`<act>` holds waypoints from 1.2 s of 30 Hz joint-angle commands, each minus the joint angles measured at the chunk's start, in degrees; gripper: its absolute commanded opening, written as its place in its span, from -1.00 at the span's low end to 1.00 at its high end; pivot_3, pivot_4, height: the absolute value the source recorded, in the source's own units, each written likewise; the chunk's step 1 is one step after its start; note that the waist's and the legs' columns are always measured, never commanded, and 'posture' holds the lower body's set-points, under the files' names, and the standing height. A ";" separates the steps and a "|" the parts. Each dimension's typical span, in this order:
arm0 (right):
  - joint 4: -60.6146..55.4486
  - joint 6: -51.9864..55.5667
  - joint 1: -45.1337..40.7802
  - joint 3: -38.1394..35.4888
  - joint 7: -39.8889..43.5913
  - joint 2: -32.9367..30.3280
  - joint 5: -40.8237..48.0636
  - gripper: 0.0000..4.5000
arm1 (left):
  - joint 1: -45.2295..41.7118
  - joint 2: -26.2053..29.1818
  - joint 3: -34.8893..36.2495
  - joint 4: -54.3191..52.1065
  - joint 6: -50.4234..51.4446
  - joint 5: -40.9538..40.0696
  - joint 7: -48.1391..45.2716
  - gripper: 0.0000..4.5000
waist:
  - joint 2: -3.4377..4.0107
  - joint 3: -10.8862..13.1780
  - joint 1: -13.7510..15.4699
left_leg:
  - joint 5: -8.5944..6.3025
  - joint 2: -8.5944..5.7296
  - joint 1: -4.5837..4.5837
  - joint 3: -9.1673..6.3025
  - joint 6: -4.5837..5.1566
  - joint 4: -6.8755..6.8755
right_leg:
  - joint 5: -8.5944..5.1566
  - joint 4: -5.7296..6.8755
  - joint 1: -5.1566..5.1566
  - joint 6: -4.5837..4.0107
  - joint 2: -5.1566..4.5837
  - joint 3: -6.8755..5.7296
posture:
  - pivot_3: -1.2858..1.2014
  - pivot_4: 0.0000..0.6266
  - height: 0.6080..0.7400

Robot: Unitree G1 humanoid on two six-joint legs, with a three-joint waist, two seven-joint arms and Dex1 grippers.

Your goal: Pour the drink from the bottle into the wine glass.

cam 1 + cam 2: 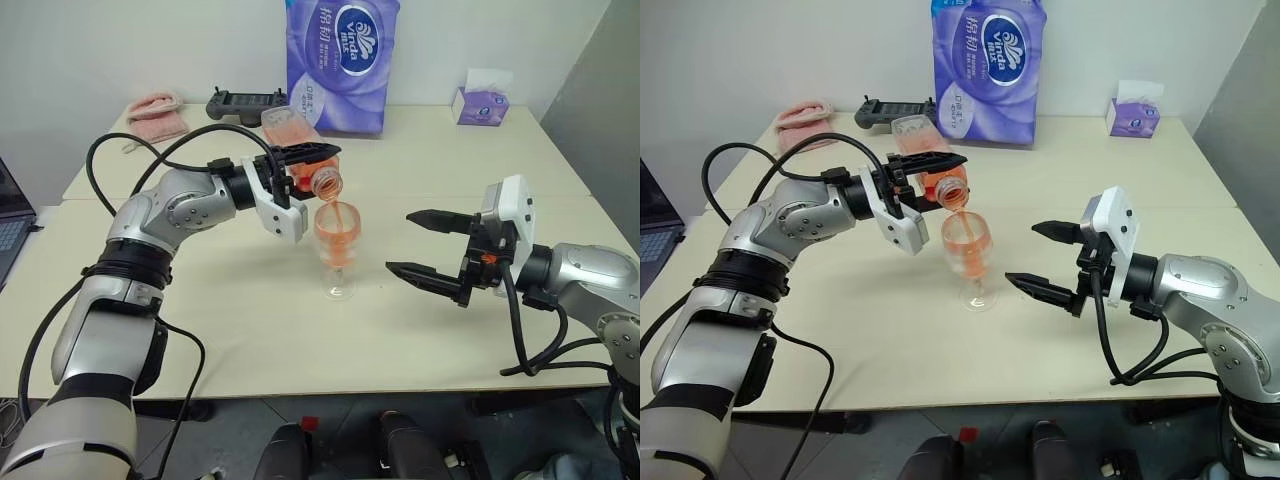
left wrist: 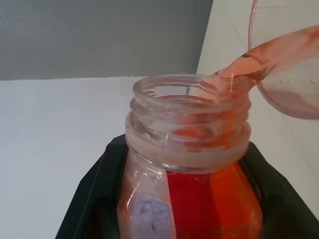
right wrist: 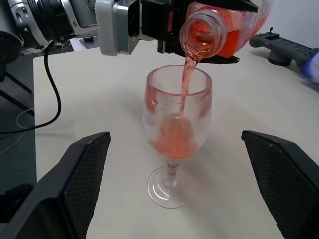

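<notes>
Orange-red drink (image 3: 185, 82) streams from tilted bottle (image 1: 300, 172) into wine glass (image 1: 338, 245) | left gripper (image 1: 305, 152) pinches bottle | right gripper (image 1: 418, 243) spread, right of glass

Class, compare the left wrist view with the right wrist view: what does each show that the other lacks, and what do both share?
Left wrist view: the threaded outside of the bottle neck, close up.

Right wrist view: the whole wine glass, with stem and foot, standing on the table between the open right end effector fingers.

Both: the drink streaming from the bottle into the glass bowl.
</notes>
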 commanded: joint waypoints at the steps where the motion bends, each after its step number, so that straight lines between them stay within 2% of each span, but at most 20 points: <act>1: -0.73 -1.18 -1.32 -0.14 0.23 0.04 -0.36 1.00 | -2.47 1.09 0.28 -0.71 -0.64 -0.04 1.70 -0.04 | 0.00 0.00 0.00 | 0.00 0.00 0.00 0.00 0.00 0.00 | 0.00 0.00 0.00 0.00 0.00 0.00 | 0.03 -0.52 1.00; 29: -0.04 -1.13 -2.41 1.10 -0.28 1.17 -1.33 1.00 | -3.75 1.17 0.18 0.82 -1.38 -0.33 2.13 -0.04 | 0.00 0.00 0.00 | 0.00 -0.01 0.01 0.00 0.00 0.01 | 0.01 0.04 0.00 0.00 0.00 0.00 | 0.03 -0.52 1.00; 34: 0.54 -1.19 -3.28 1.20 -0.24 1.40 -1.31 1.00 | -2.82 -1.43 1.42 3.24 3.47 -13.41 -5.86 -0.04 | 0.00 0.00 -0.01 | 0.00 0.00 0.00 -0.01 0.00 0.04 | 0.01 0.06 0.00 0.00 0.00 -0.01 | 0.03 -0.52 1.00; 36: 0.85 -1.28 -3.74 1.32 0.07 1.32 -1.37 1.00 | -1.47 -2.33 1.67 2.08 7.14 -21.39 -12.33 -0.04 | 0.00 0.00 -0.04 | 0.00 -0.01 0.00 -0.01 0.00 0.05 | 0.01 0.06 0.00 0.00 -0.01 -0.01 | 0.03 -0.52 1.00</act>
